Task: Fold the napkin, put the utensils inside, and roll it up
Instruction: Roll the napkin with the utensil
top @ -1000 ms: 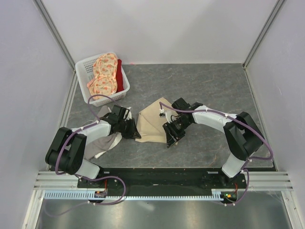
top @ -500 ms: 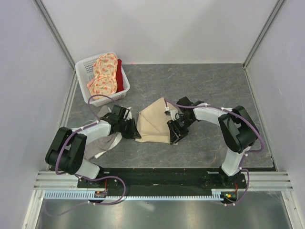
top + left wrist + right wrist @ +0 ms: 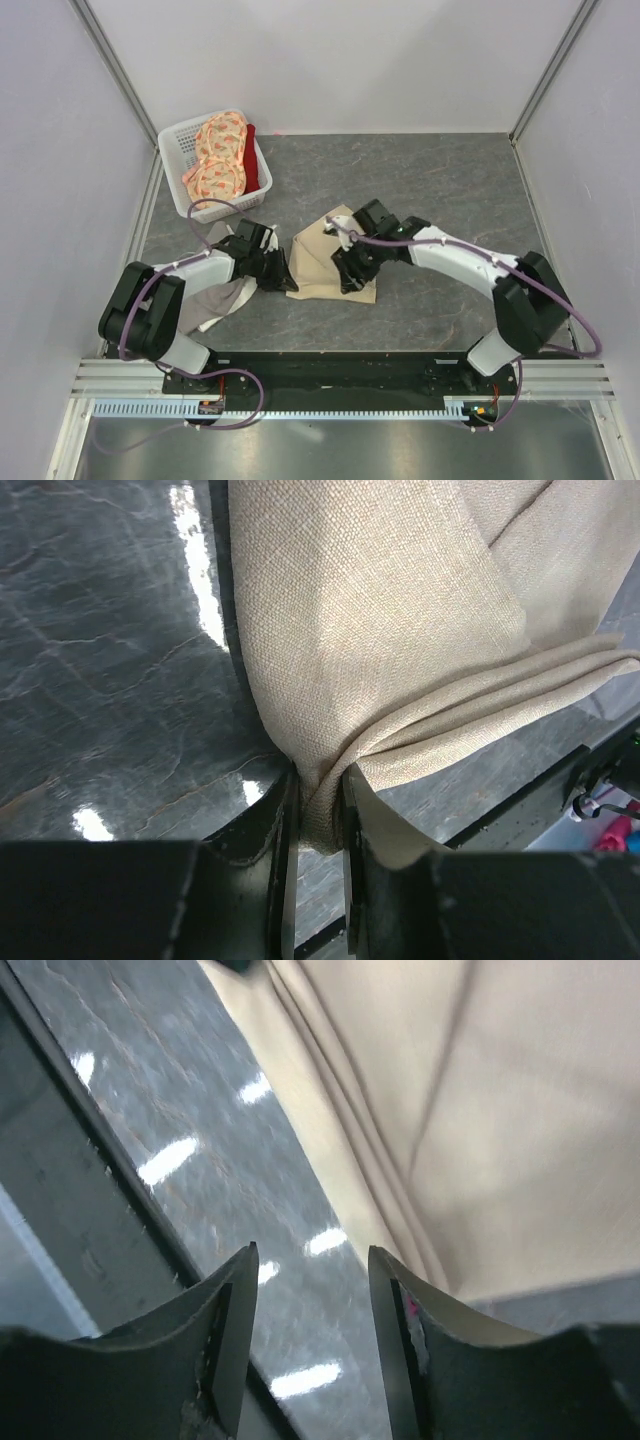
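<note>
A grey, marbled bench (image 3: 450, 190) fills the floor of a pale-walled enclosure, and the two arms reach in from its near edge. The napkin (image 3: 318, 262) lies folded into a rough wedge near the middle of the bench, between the two arms, its point toward the far side.

The left end effector (image 3: 280, 272) sits at the napkin's left near corner. In the left wrist view its jaws (image 3: 318, 800) are clamped on a gathered bunch of the beige cloth (image 3: 380, 630), which fans up and to the right from the pinch in soft pleats.

The right end effector (image 3: 345, 268) is over the right part of the napkin. In the right wrist view its fingers (image 3: 312, 1260) stand apart with nothing between them; the bench shows through the gap, and the napkin's layered edge (image 3: 500, 1110) runs just beyond the tips.

A grey-and-white cloth (image 3: 215, 300) lies crumpled under the left arm. At the far left stands a white basket (image 3: 176, 140) holding an orange floral cloth (image 3: 218, 155) and something red (image 3: 252, 160) beside it.
</note>
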Robot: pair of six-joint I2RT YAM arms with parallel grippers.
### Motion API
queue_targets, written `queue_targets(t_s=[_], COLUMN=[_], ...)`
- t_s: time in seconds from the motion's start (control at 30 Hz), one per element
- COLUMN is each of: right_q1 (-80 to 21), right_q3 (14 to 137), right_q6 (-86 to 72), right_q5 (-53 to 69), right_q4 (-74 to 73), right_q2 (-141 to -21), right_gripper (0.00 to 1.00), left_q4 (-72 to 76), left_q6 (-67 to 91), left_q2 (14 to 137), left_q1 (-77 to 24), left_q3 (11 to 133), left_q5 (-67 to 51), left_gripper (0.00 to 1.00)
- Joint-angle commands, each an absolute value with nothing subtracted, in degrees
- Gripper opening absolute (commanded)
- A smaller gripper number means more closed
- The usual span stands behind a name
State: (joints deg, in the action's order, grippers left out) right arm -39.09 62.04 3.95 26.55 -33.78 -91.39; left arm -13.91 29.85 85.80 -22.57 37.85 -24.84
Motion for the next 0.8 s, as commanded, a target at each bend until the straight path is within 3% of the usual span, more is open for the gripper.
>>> queue_targets(t_s=[0.0,0.3,0.77], right_q1=[-49.0,-64.9,-66.4], right_q3=[58.9,53.3,52.9], right_q6=[8.1,15.9,20.6], right_q5=[7.5,-10.5,-16.5], right_q4=[-18.5,-4.7,-3.9], right_q2=[-86.0,-91.8,-99.5], right_gripper=[0.57,0.58,0.59], left_q4=[-19.0,-21.5,-22.1], left_q6=[26.5,24.6,23.5], left_q2=[88.9,90.3,91.8], left_q1=[-22.5,-21.7,-21.6], left_q3=[38.8,41.0,42.0], left_q5=[-26.4,-27.9,-28.7], left_gripper=[0.02,0.02,0.02])
